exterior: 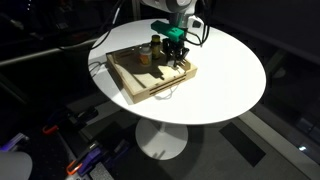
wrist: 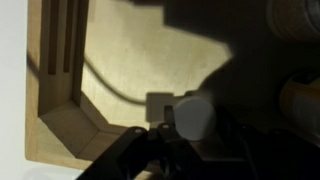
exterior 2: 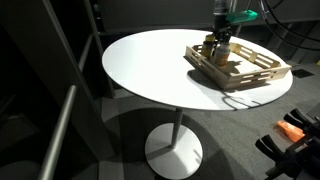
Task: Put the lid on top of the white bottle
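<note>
One gripper (exterior: 177,60): lid (wrist: 193,117) lies at its fingertips, wooden tray (wrist: 60,110) beneath them; whether clenched, cannot tell.

Table: we are viewing a round white table (exterior 2: 150,70) standing on a single pedestal foot (exterior 2: 173,152).
Tray: a slatted wooden tray (exterior 2: 250,74) is lying on the far right part of the table, near its rim.
Gripper: the gripper (exterior 2: 221,42) is hanging over the tray's far left corner, pointing down; we are not making out its jaws.
Tray contents: small containers (exterior 2: 211,47) are standing just beside the gripper, too small to distinguish.
Floor: orange-and-black objects (exterior 2: 290,130) are lying at lower right.
</note>
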`<state>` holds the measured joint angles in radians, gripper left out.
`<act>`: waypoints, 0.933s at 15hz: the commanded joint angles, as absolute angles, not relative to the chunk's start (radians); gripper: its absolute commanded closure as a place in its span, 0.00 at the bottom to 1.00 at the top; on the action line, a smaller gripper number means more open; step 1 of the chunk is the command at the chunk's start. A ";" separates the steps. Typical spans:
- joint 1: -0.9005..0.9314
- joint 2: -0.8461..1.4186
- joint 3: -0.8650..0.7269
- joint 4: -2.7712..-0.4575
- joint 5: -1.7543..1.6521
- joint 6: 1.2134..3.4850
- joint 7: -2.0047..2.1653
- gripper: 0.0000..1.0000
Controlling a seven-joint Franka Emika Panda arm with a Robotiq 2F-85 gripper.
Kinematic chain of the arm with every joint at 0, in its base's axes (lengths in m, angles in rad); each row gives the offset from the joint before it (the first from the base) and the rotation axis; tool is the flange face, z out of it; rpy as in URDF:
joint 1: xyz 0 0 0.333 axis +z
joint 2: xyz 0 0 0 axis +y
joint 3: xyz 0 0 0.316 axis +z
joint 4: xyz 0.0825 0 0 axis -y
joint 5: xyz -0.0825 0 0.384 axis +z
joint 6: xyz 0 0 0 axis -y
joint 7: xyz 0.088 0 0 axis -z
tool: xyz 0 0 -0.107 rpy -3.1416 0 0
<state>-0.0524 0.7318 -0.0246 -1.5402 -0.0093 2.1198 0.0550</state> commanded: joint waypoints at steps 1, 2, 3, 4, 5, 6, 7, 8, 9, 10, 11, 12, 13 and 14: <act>-0.047 0.735 -0.035 -1.517 -0.008 2.121 0.059 0.81; -0.048 0.731 -0.036 -1.520 -0.007 2.122 0.058 0.81; -0.048 0.723 -0.036 -1.526 -0.007 2.124 0.056 0.81; -0.049 0.711 -0.037 -1.534 -0.008 2.125 0.053 0.81; -0.049 0.702 -0.038 -1.539 -0.009 2.124 0.052 0.81; -0.048 0.688 -0.039 -1.548 -0.012 2.123 0.049 0.81; -0.048 0.676 -0.038 -1.554 -0.013 2.116 0.044 0.81; -0.048 0.661 -0.037 -1.562 -0.015 2.111 0.037 0.81; -0.047 0.644 -0.036 -1.571 -0.018 2.105 0.028 0.81; -0.047 0.630 -0.034 -1.578 -0.020 2.100 0.019 0.81; -0.047 0.610 -0.031 -1.588 -0.022 2.092 0.005 0.81; -0.045 0.591 -0.031 -1.599 -0.026 2.084 -0.005 0.81; -0.044 0.571 -0.030 -1.607 -0.028 2.073 -0.015 0.81; -0.042 0.556 -0.031 -1.613 -0.031 2.066 -0.022 0.81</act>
